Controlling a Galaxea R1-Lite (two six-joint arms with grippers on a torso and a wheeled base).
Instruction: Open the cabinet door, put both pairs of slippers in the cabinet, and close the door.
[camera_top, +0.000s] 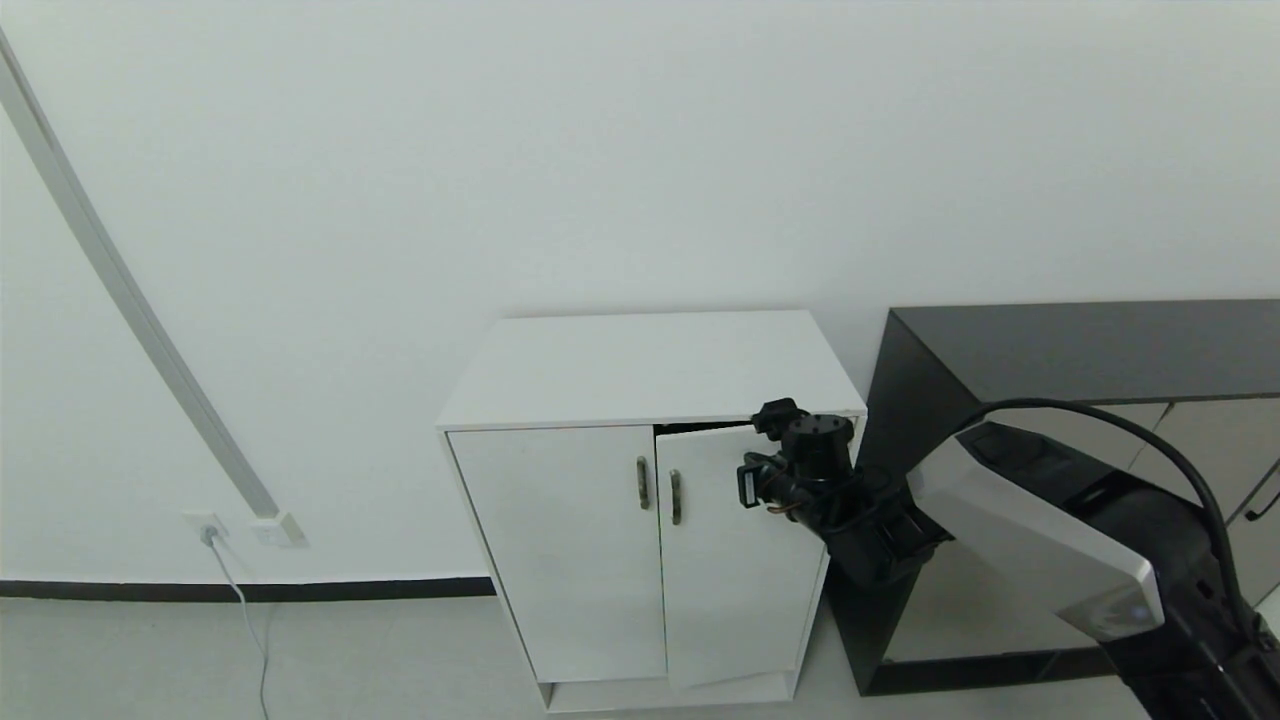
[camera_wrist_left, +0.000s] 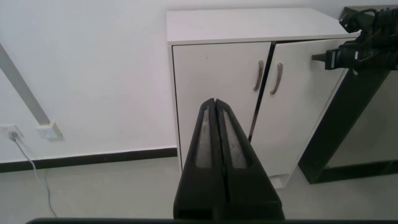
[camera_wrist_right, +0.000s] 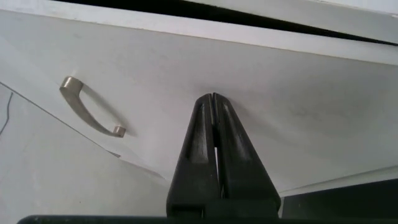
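Cabinet: the white cabinet (camera_top: 650, 370) stands on the floor (camera_top: 350, 650) with its back to the wall (camera_top: 640, 150).
Right door: the right door (camera_top: 730, 580) is slightly ajar. A dark gap shows along its top edge, and its lower corner sits out from the cabinet's base.
Left door: the left door (camera_top: 560, 550) lies flush and closed.
Handles: the left door's handle (camera_top: 643, 483) and the right door's handle (camera_top: 676, 497) are upright metal bars side by side at the cabinet's middle seam.
Right hand: the right hand (camera_wrist_right: 213, 96) is clenched and grasps nothing. Its tips are at the front face of the right door, near its upper middle and well apart from that door's handle. Whether they touch the panel cannot be told.
Left hand: the left hand (camera_wrist_left: 214, 101) is clenched and empty, out in front of the cabinet and well apart from it.
Edges: a black cabinet (camera_top: 1050, 345) stands just beside the cabinet's right side, close to the right door's hinge edge.
Open room: bare floor stretches in front of the cabinet and to its left. There a socket (camera_top: 205, 525) sits low on the wall, with a cable (camera_top: 250, 620) hanging from it.
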